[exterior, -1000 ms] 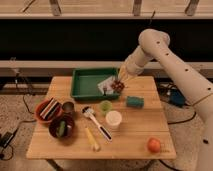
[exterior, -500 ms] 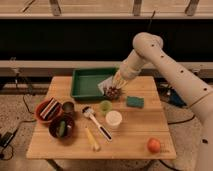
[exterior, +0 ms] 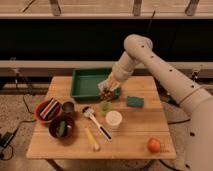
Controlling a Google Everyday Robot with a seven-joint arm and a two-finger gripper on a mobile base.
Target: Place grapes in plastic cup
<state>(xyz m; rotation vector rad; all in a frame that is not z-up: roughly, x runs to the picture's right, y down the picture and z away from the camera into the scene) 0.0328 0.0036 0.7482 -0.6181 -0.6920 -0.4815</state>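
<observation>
Gripper (exterior: 108,89) reaches down from the far right, clenched on the grapes (exterior: 106,95), one small bunch w/ its long axis roughly vertical, hanging just above the plastic cup (exterior: 105,106) at the near edge of the green tray (exterior: 82,84). One green cup, one white cup (exterior: 113,119) right behind it toward us, one metal cup (exterior: 68,107) left. Also on the worktop (exterior: 135,135): one orange fruit (exterior: 154,145) near right, one teal sponge (exterior: 134,101), two bowls left (exterior: 55,119).
</observation>
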